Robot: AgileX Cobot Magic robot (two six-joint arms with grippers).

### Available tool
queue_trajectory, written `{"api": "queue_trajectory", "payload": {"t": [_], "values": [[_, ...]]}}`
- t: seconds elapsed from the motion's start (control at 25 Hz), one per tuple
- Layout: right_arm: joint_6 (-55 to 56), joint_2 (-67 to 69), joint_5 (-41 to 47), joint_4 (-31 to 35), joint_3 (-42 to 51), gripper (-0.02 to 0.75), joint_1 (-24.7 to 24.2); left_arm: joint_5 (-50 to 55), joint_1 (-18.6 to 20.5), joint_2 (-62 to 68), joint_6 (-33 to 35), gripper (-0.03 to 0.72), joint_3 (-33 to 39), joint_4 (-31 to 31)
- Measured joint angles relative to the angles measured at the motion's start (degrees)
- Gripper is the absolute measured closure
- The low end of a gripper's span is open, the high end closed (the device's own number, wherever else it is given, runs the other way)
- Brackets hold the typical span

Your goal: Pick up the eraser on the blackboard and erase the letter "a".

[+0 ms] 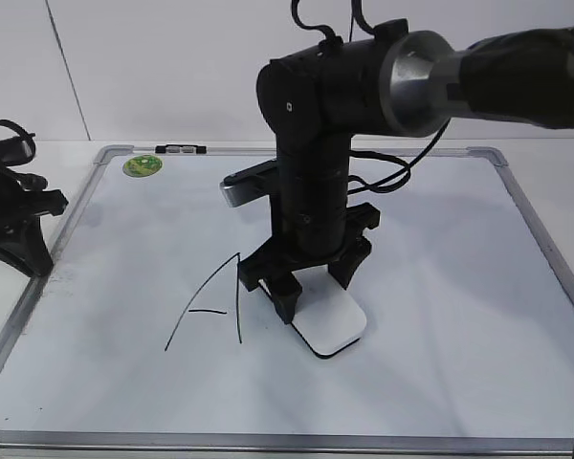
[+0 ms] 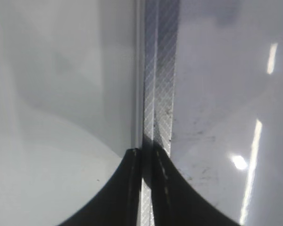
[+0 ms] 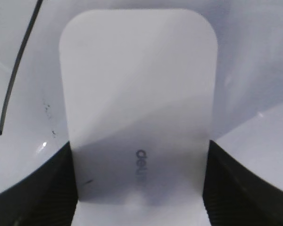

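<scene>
Right wrist view: right gripper (image 3: 139, 188) clamped across the eraser (image 3: 137, 99), long axis running up-frame. Capital A (image 1: 210, 298) left of centre, just beside. Letter "a" still visible. Left gripper (image 2: 146, 188) pinched together, empty, over blackboard (image 1: 440, 287) frame.

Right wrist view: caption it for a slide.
Right claw straddles the white eraser on the blackboard.

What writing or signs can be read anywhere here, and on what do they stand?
"A": tall handwritten capital in black marker on the blackboard.
"deli": small grey print on the eraser, between the right tool's fingers.
Green sticker at the board's corner: print too small to read.
</scene>
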Motion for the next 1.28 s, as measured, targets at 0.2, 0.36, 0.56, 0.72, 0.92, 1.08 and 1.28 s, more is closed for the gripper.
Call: {"api": "queue_trajectory", "payload": {"t": [0.2, 0.36, 0.56, 0.72, 0.92, 1.08, 1.28], "values": [[1.27, 0.08, 0.0, -1.68, 0.0, 0.206, -0.23, 0.0, 0.0, 0.0, 0.0, 0.656, 0.0, -0.32], [1.55, 0.08, 0.0, -2.28, 0.0, 0.206, -0.7, 0.0, 0.0, 0.13, 0.0, 0.657, 0.0, -0.86], [1.55, 0.08, -0.11, -2.39, 0.0, 0.206, -0.98, 0.0, 0.0, 0.22, 0.0, 0.657, 0.0, -1.1], [1.58, 0.08, -0.11, -2.52, 0.0, 0.206, -0.98, 0.0, 0.0, 0.22, 0.0, 0.657, 0.0, -1.1], [1.58, 0.08, -0.11, -2.64, 0.0, 0.206, -0.98, 0.11, -0.12, 0.22, 0.0, 0.658, 0.0, -0.99], [1.67, 0.08, -0.11, -2.87, 0.0, 0.206, -0.98, 0.21, -0.12, 0.22, 0.0, 0.671, 0.0, -0.9], [1.79, 0.08, -0.21, -3.23, 0.0, 0.206, -0.98, 0.31, -0.12, 0.22, 0.0, 0.671, 0.0, -0.78]]}}
